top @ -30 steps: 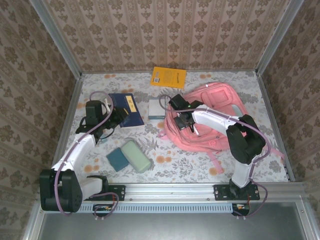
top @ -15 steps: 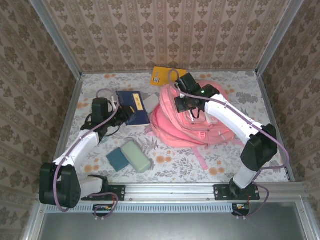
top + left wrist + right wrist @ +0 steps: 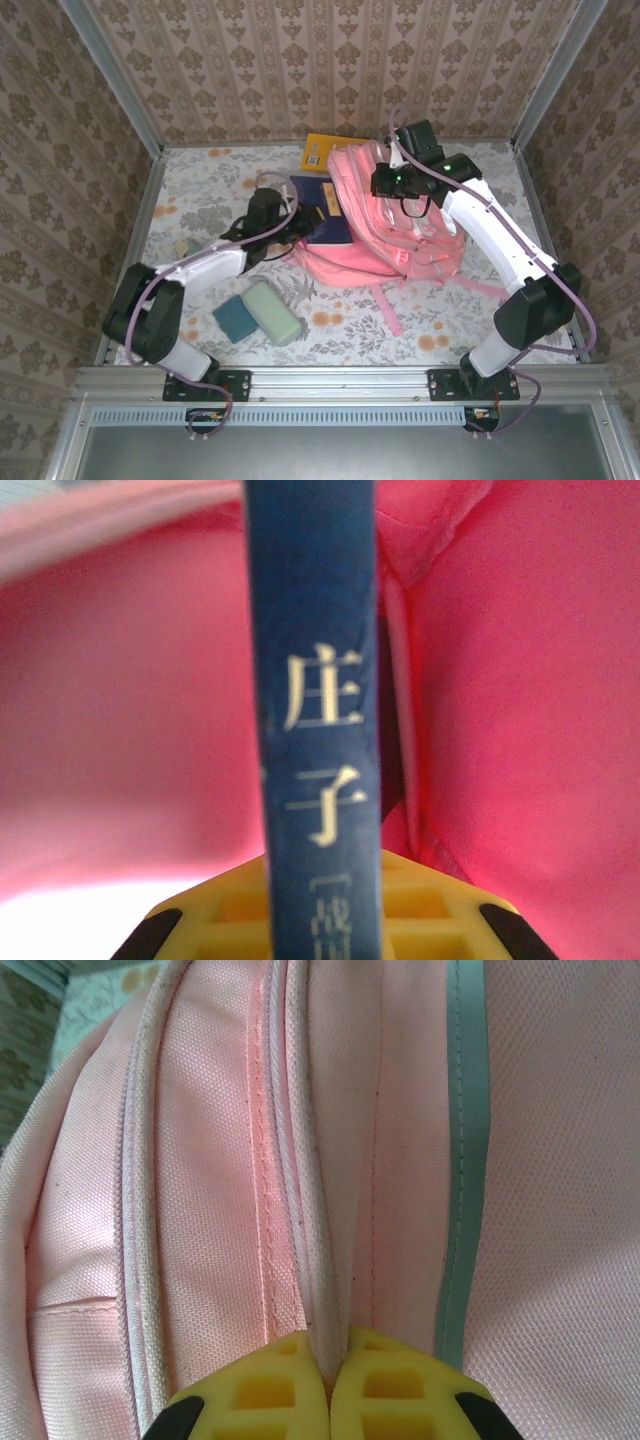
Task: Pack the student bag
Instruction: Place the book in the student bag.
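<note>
Floral-print worktop [image 3: 200, 180], patterned walls all round, nothing fancy. Well to the left of the student bag [image 3: 400, 240], toward the front edge, a pale green case [image 3: 272, 312] and a blue block [image 3: 234, 316] are left lying, touching each other.

Just left of the bag, the left tool [image 3: 290, 222] is clenched on a dark blue book [image 3: 322, 208], held on edge so the gold characters on its spine [image 3: 318, 710] can be read up close. A second ago that book was already held up, further left of the bag. Now it's been carried across, and its far end is surrounded by pink fabric, so it's probably being fed into the mouth.

The bag has been hauled up from flat, and a yellow book [image 3: 322, 150] behind it is partly covered.

At the bag's upper right, the right tool [image 3: 328, 1370] is pinched tight on a white-piped seam [image 3: 300, 1210], apparently to keep the opening lifted. Packing looks barely begun.
</note>
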Tool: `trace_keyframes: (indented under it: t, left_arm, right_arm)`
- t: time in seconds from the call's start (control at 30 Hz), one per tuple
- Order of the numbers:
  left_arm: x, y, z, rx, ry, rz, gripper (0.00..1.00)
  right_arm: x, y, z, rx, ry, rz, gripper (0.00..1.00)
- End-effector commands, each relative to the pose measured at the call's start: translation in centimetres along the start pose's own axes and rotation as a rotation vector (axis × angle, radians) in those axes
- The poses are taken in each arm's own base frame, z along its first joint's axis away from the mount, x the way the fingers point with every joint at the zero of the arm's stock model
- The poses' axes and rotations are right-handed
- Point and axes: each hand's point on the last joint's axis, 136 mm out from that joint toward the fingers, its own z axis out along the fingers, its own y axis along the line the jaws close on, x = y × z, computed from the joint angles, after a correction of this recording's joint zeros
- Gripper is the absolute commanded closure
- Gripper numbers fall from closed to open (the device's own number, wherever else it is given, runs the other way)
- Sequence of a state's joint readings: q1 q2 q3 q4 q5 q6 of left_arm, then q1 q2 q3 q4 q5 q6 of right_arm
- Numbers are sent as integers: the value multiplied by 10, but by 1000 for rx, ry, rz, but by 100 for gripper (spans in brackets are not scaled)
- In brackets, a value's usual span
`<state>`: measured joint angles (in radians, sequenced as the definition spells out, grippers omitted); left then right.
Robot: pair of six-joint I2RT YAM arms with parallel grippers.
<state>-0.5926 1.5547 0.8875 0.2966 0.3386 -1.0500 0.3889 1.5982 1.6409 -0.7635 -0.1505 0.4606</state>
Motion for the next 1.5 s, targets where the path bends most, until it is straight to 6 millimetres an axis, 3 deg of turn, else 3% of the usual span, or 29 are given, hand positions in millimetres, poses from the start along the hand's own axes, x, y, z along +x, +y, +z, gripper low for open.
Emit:
trace_keyframes:
  t: [0.0,0.23,0.47,0.7,0.8,0.9,1.17,1.2,1.47]
  left_arm:
    - [-19,-47,23,125,-97,-5,100]
    - [-9,-71,74,185,-100,-31,100]
    - [17,-74,125,162,-32,-68,100]
    - [50,-55,159,-11,51,2,76]
    - [59,-46,165,-103,107,45,51]
    - [58,-41,159,-148,108,75,34]
    - [43,-43,125,-227,87,177,19]
    - [42,-42,121,-238,84,189,9]
    - [29,-50,73,-236,61,227,8]
  right_arm:
    - [-33,33,-38,-168,-142,46,100]
    - [-27,27,-38,-173,-135,75,100]
    - [-19,28,-33,-199,-111,89,100]
    - [-18,28,-33,-202,-108,89,100]
    - [-16,27,-33,-200,-105,88,100]
    - [-16,24,-34,-192,-109,86,100]
    - [-11,4,-31,-138,-107,83,100]
    - [-9,0,-31,-129,-103,82,100]
    - [12,-31,-19,-27,-42,33,100]
